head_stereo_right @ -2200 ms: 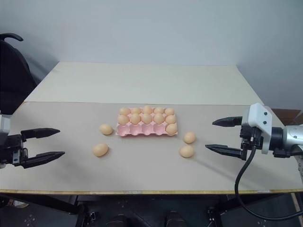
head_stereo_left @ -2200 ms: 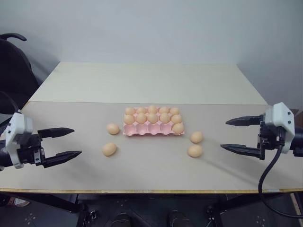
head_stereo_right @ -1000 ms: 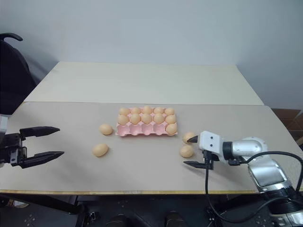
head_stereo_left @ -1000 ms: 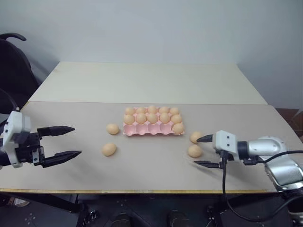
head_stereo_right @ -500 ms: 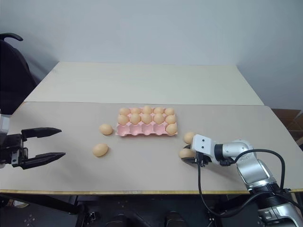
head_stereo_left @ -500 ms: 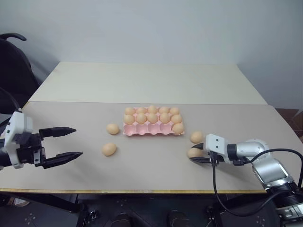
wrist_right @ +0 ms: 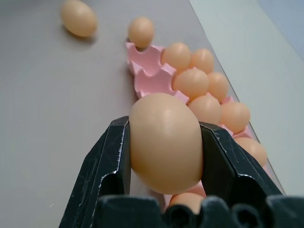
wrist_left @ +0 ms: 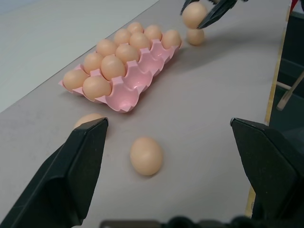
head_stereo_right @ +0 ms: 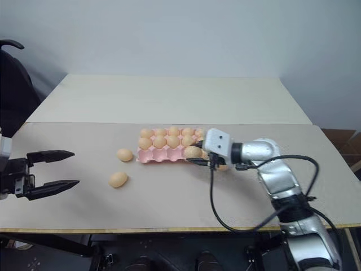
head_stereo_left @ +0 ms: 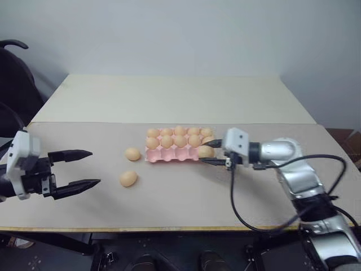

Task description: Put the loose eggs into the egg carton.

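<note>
- Nearest, on the left edge of the table (head_stereo_left: 169, 209), the left gripper (head_stereo_left: 84, 168) hangs with its two black fingers wide apart and nothing between them.
- Two loose eggs lie on the left: a near egg (head_stereo_left: 128, 179) and, a little farther, another egg (head_stereo_left: 132, 154) just beside the carton's left end. The left gripper is the nearer arm for both.
- At mid-depth the right gripper (head_stereo_left: 210, 152) is clamped on one egg (wrist_right: 165, 142), one finger on each side of it, the egg's long axis standing up between them.
- The relation that matters: the pink egg carton (head_stereo_left: 172, 155) lies just left of and slightly beyond the held egg, its long axis running left to right. The held egg sits at the carton's near right corner.
- The near row has bare cups, and the far rows are filled, so I judge the next move is a short carry left over a near cup.
- A fourth egg (wrist_left: 195, 36) rests on the table under the right gripper.
</note>
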You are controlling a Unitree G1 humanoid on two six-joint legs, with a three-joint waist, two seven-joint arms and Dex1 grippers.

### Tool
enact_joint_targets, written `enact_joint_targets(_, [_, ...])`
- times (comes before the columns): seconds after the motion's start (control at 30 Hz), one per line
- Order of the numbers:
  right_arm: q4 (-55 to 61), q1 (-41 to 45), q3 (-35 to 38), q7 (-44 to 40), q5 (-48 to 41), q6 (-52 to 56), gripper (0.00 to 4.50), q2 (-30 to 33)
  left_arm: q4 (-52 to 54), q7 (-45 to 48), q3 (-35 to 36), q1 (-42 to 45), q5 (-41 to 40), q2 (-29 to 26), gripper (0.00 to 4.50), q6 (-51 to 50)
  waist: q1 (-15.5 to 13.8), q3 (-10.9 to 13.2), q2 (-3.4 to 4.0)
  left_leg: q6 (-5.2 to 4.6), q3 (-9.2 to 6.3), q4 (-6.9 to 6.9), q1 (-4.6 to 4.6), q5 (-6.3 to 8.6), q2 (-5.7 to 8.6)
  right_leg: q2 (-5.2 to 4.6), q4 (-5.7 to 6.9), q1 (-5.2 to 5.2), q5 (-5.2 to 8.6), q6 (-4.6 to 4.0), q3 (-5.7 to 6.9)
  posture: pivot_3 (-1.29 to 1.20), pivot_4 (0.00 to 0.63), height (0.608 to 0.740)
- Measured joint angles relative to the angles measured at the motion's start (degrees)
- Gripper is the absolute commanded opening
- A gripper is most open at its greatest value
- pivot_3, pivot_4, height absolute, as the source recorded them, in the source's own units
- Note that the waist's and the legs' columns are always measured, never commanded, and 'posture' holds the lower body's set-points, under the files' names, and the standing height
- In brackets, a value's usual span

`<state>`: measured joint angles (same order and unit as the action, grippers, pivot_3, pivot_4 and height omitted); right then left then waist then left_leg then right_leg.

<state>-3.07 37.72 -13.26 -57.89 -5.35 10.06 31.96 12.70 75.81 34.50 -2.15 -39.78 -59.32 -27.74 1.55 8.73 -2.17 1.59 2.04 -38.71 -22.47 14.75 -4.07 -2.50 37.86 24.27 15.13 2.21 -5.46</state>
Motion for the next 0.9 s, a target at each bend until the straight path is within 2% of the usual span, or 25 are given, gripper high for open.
enact_joint_targets(0.17, [-8.5,4.5,-2.4,4.7,5.2,-1.3,1.86,-4.8,0.4,-0.3,0.1,-0.5,-0.2,0.1,4.50,-0.2,0.1,0.0,0.02,0.00,0.00,0.00,0.02,0.00,0.00,0.01,0.07,0.03,0.00,-0.01,0.00,0.00,0.150,0.740])
enact_joint_targets(0.33, [-11.9,5.1,-3.7,6.2,7.6,-2.0,1.86,-5.7,1.5,-0.7,0.6,-2.1,-0.8,0.1,4.50,-1.0,0.3,0.0,0.03,0.00,0.00,0.00,0.01,0.00,0.00,0.00,0.07,0.02,0.00,-0.01,0.00,0.00,0.150,0.740])
enact_joint_targets(0.6, [-12.6,5.1,-3.5,9.5,9.2,-1.7,4.47,-7.0,2.3,-1.2,1.1,-2.8,-1.0,0.1,4.50,-1.1,1.0,0.0,0.03,0.00,-0.01,0.00,0.03,0.00,0.00,0.01,0.11,0.03,0.00,-0.01,-0.01,0.00,0.150,0.740])
enact_joint_targets(0.77, [-6.1,3.6,0.1,8.4,6.1,1.5,4.47,-4.8,2.1,-1.3,1.1,-2.8,-1.0,0.2,4.50,-1.1,1.0,0.0,0.04,0.00,-0.02,0.02,0.01,0.00,-0.01,0.00,0.08,0.02,0.00,-0.01,0.00,0.00,0.150,0.740])
enact_joint_targets(0.9, [4.4,-1.9,4.8,4.1,0.0,6.5,4.47,0.7,1.5,-1.2,1.7,-3.0,-1.0,0.3,4.50,-1.1,0.5,0.0,0.03,0.00,-0.03,0.02,0.01,0.00,-0.01,0.00,0.05,0.00,0.00,-0.01,0.02,0.00,0.150,0.740])
